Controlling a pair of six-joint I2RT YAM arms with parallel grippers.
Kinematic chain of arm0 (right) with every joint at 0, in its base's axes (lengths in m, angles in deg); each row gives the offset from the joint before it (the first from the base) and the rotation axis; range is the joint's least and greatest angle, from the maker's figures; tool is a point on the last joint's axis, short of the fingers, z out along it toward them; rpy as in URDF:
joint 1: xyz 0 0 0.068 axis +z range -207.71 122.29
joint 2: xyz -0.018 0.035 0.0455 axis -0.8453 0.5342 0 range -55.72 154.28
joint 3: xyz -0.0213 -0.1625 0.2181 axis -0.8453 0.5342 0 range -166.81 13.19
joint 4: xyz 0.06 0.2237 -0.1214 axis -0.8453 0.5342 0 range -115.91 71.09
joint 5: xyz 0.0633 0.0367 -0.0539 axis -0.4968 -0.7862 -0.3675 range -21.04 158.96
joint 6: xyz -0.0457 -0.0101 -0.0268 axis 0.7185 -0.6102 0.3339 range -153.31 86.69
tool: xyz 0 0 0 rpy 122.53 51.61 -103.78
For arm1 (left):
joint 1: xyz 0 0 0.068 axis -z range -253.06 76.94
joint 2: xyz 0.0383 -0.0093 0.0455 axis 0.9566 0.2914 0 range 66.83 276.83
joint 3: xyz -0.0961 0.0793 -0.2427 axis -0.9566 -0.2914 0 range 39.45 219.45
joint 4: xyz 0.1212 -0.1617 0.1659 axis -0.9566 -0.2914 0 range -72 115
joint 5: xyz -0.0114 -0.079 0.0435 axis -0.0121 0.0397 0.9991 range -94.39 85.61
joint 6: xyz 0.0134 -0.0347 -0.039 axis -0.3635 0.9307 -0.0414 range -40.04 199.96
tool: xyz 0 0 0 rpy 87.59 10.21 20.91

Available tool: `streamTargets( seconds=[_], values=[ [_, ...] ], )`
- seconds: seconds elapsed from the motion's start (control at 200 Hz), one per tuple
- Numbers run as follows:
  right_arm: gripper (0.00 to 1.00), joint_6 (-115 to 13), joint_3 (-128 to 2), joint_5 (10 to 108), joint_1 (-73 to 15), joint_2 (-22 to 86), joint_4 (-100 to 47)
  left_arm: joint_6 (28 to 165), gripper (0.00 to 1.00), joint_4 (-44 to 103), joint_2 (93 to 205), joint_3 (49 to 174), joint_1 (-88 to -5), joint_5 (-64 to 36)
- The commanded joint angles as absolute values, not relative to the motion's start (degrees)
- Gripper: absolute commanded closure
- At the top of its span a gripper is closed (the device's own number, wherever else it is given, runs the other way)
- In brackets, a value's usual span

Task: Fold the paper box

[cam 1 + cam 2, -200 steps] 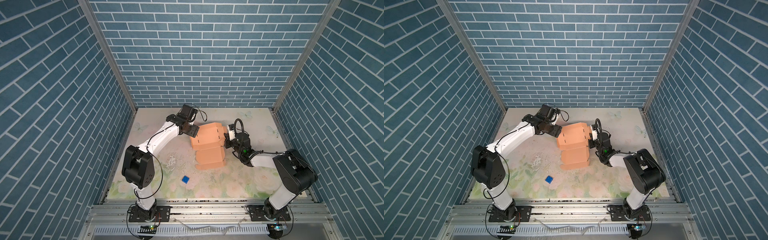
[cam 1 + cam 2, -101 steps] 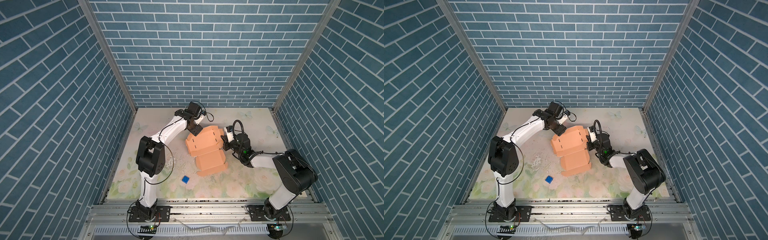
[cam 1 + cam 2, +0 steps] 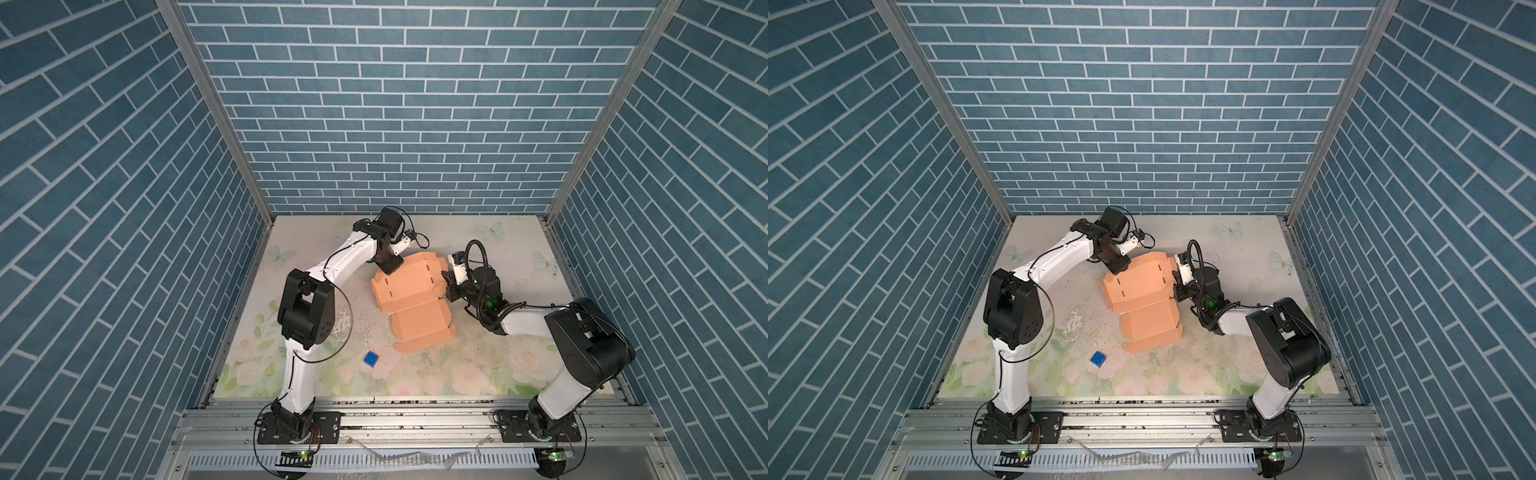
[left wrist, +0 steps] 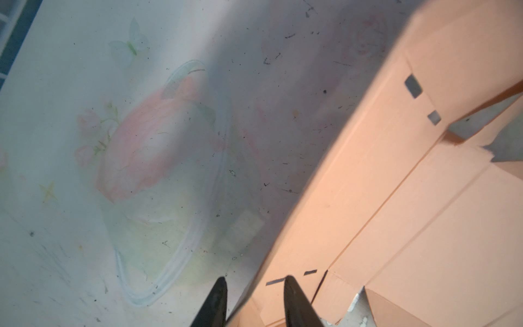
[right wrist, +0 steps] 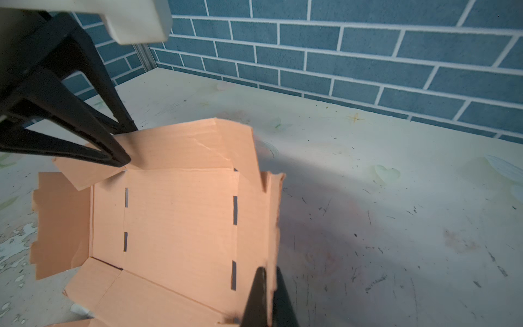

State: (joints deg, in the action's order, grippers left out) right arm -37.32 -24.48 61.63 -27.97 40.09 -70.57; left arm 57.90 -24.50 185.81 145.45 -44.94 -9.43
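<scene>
Paper box [image 3: 409, 291] lying half-formed at the middle of the worktop [image 3: 519, 365], nearer its back edge. We are pinching its side wall in the right gripper [image 5: 268, 273], jaws clamped on the card, apparently anchoring the box, while the left gripper [image 4: 254, 283], jaws narrowly apart, is straddling the rear flap's corner, likely to raise it.

We see the paper box [image 5: 181, 220] as matt, faintly ribbed cardboard, the right gripper [image 5: 268, 273] pinching it as smooth black plastic, the table [image 5: 396, 226] beside that claw scuffed.
</scene>
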Motion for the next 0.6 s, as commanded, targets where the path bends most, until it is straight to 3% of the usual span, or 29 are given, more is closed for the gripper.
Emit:
streamTargets(
  seconds=[0.0, 0.595],
  values=[
    [0.96, -35.6, -26.2, 61.2, -28.3, 41.1, -72.2, 57.6, 0.69, -25.9, 187.2, 146.9, -44.8, -10.4],
    [0.96, -36.2, -25.5, 61.0, -28.6, 40.8, -73.5, 57.8, 0.61, -24.1, 187.6, 145.0, -44.1, -7.1]
  ],
)
